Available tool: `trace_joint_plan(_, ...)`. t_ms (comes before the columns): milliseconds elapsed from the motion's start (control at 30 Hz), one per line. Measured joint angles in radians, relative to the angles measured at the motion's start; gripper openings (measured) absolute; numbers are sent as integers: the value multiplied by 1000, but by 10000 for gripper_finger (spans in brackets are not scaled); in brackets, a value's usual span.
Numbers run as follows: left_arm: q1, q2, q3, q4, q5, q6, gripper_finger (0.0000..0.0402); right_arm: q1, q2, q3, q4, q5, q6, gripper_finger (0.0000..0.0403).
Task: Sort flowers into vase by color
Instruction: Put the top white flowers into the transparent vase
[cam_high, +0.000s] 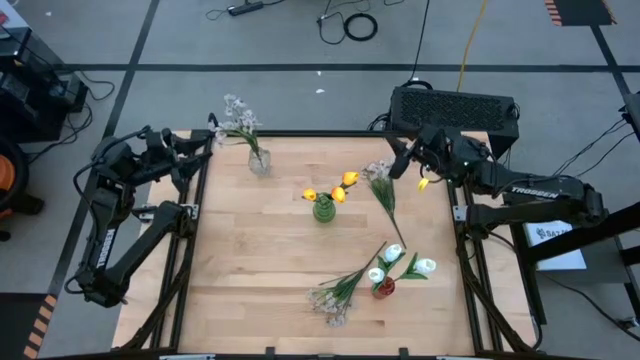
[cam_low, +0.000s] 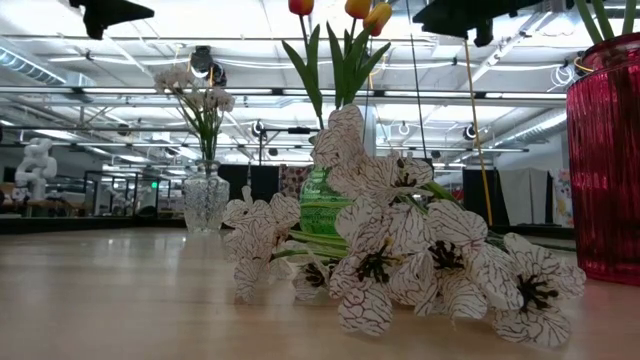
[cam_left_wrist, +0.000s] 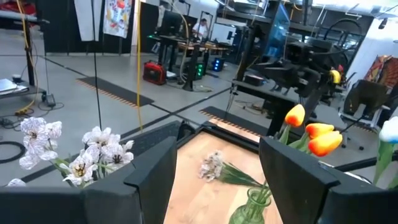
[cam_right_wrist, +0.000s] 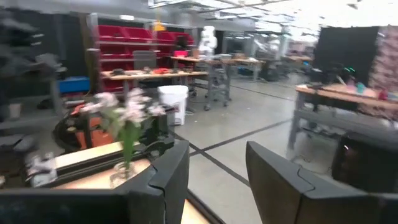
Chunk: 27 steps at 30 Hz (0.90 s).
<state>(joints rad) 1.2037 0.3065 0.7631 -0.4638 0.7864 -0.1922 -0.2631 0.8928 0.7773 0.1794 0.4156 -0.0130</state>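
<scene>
Both arms are hovering at the table's top corners. The left gripper (cam_high: 208, 143) and right gripper (cam_high: 402, 160) are holding their fingers apart, empty. Two sprays (cam_high: 383, 188) (cam_high: 340, 292) are lying loose right of centre and at the bottom; tulips (cam_high: 336, 190) are standing in the green vase (cam_high: 323, 209) at centre.

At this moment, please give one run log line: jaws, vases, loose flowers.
left gripper: jaws open, empty | right gripper: jaws open, empty | clear vase: pale spray | green vase: orange tulips | red vase: white tulips | loose sprays: lying on table

Overhead, table-level, two wrist views
</scene>
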Motion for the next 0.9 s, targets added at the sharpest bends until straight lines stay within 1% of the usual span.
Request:
trace_joint_plan(133, 0, 0, 0, 2, 0, 0, 235, -97, 0, 3, -11, -11, 38, 151)
trace_joint_plan(200, -1, 0, 0, 1, 0, 18, 235, -163, 8, 26, -70, -66, 61, 151)
trace_joint_plan(333, -9, 7, 0, 8, 2, 66, 235, -288, 32, 83, -211, -225, 106, 151)
trace_joint_plan(500, -30, 55, 0, 57, 4, 159, 235, -380, 87, 95, -300, -346, 110, 151)
trace_joint_plan(567, -42, 99, 0, 113, 6, 157, 235, -409, 122, 95, -369, -383, 112, 151)
trace_joint_plan(667, -66, 174, 0, 201, 6, 86, 235, -425, 189, 95, -474, -389, 128, 151)
trace_joint_plan(767, -94, 242, 0, 257, -12, 40, 235, -425, 252, 95, -533, -394, 140, 151)
trace_joint_plan(833, -124, 281, 0, 275, -40, 23, 235, -425, 281, 95, -568, -394, 163, 151)
trace_joint_plan(900, -168, 313, 0, 273, -97, 18, 235, -425, 301, 95, -617, -392, 183, 151)
